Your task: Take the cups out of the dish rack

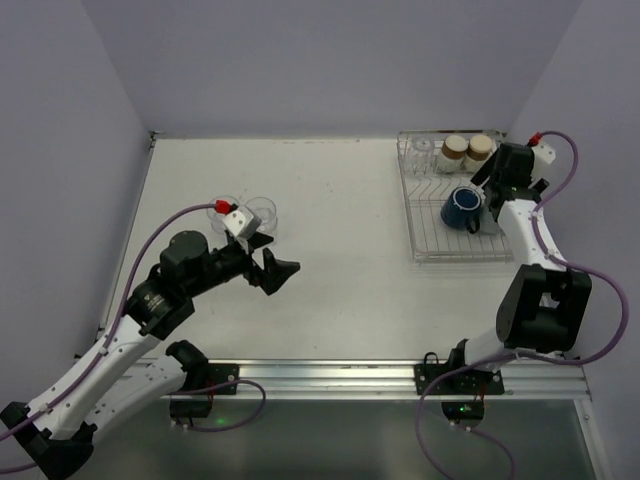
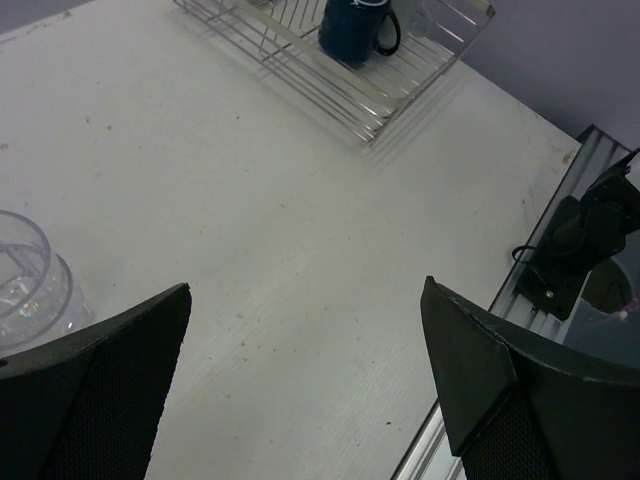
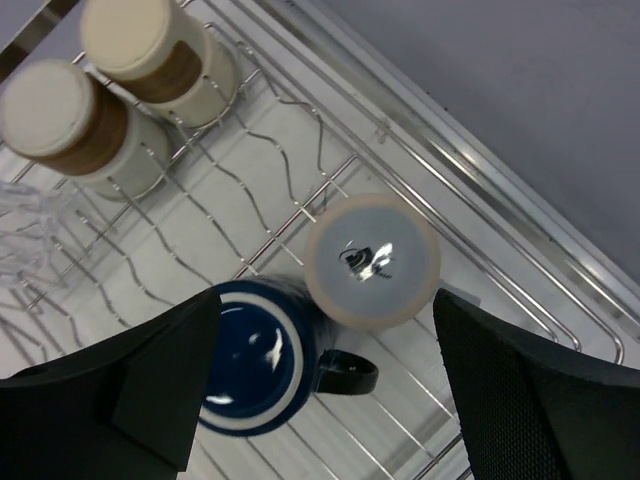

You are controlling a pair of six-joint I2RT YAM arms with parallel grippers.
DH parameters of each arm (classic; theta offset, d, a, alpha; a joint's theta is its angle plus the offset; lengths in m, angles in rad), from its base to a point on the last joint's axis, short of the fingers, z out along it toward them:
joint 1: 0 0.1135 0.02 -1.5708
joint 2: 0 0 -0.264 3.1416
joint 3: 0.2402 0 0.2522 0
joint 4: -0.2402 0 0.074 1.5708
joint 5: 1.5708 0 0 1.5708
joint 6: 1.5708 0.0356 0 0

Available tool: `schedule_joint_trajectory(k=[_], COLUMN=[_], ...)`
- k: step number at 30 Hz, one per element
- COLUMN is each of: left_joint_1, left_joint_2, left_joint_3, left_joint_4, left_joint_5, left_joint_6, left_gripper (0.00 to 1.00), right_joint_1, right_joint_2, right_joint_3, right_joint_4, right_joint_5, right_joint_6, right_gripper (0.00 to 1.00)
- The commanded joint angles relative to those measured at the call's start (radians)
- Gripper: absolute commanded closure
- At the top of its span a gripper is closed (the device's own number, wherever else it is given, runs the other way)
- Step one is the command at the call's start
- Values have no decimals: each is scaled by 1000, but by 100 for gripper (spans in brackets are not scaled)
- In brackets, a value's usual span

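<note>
The dish rack stands at the right rear of the table. In it are a dark blue mug, upside down, and two cream cups with brown bands. My right gripper hovers open above the rack. In the right wrist view the gripper is over the blue mug and a pale upside-down cup, touching neither. My left gripper is open and empty over the table, next to two clear tumblers that stand on the table.
A clear glass lies at the rack's far corner beside the cream cups. One tumbler is close to my left finger. The metal rail runs along the table's near edge. Purple walls enclose the table.
</note>
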Motion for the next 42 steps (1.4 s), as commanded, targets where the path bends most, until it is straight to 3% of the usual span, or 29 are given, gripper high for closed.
schedule_joint_trajectory(k=[1,12,23,28,32,33,35,36,42], left_joint_1=[-6,-6,-6,-6,-6,-7,-7,-7,-6], left_joint_2=[8,18,2,-4,-4,-4,-4,-5,-2], left_joint_3=[-12,-24,-24,-26,-26,-26,-27,-27,-27], left_joint_4=[50,36,36,38,38,39,39,39,42], left_joint_5=[-22,-101,-96,-96,-101,-101,-99,-99,-96], left_joint_6=[12,10,9,9,9,9,9,9,9], left_gripper=[0,0,0,0,0,0,0,0,0], right_joint_1=[-17,-31,-32,-32,-32,-32,-31,-32,-31], right_joint_2=[49,207,261,296,286,280,266,263,157], right_joint_3=[66,159,178,210,206,205,219,225,212], right_joint_4=[7,-42,-75,-128,-116,-111,-111,-117,-105], right_joint_5=[134,72,82,53,72,73,85,92,116], right_joint_6=[-49,-112,-110,-95,-98,-100,-113,-115,-112], right_gripper=[11,1,19,8,24,39,48,58,69])
